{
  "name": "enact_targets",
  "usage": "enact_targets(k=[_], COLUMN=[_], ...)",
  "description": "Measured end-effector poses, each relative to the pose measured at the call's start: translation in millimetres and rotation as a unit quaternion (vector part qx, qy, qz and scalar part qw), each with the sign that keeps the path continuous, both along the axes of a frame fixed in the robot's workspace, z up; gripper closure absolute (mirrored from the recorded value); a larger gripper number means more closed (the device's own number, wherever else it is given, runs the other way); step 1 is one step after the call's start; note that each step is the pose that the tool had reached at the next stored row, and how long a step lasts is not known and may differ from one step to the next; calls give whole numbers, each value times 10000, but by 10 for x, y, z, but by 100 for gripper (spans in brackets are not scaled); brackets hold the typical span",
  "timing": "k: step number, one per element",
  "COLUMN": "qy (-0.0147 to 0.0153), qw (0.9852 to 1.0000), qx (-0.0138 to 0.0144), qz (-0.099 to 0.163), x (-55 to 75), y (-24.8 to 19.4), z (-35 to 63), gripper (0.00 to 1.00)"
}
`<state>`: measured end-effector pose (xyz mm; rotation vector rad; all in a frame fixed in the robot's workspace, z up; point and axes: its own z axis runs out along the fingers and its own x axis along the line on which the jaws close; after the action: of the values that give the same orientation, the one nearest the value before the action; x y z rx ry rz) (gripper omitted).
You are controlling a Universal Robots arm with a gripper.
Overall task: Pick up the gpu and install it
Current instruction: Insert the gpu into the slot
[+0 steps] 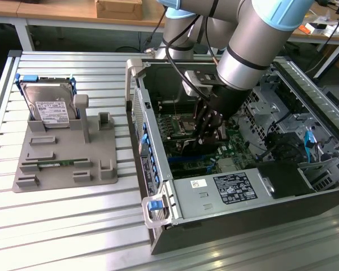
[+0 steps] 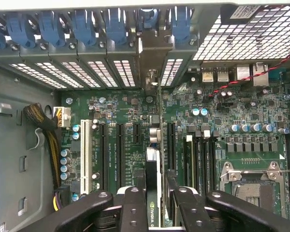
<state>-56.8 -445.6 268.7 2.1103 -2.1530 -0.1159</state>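
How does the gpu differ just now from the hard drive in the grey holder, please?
The gpu is a slim black card, on edge between the pincer fingers above the motherboard slots inside the open case; the hard drive is a thicker silver block with a white label and blue rails, leaning untouched in the holder outside. Both are rectangular components.

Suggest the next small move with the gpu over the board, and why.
Probably ease it straight down, slowly. The pincer grips the gpu edge-on above the motherboard, bracket end toward the open rear bay. Whether its edge has met a slot I cannot tell, so hold it upright and aligned.
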Motion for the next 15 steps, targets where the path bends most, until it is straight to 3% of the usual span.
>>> enact_targets(k=[13, 15], qy=[3, 3], qw=[10000, 10000], qx=[-4, -29], qz=[0, 0], x=[1, 1], y=[5, 5], z=[-17, -17], gripper=[73, 73])
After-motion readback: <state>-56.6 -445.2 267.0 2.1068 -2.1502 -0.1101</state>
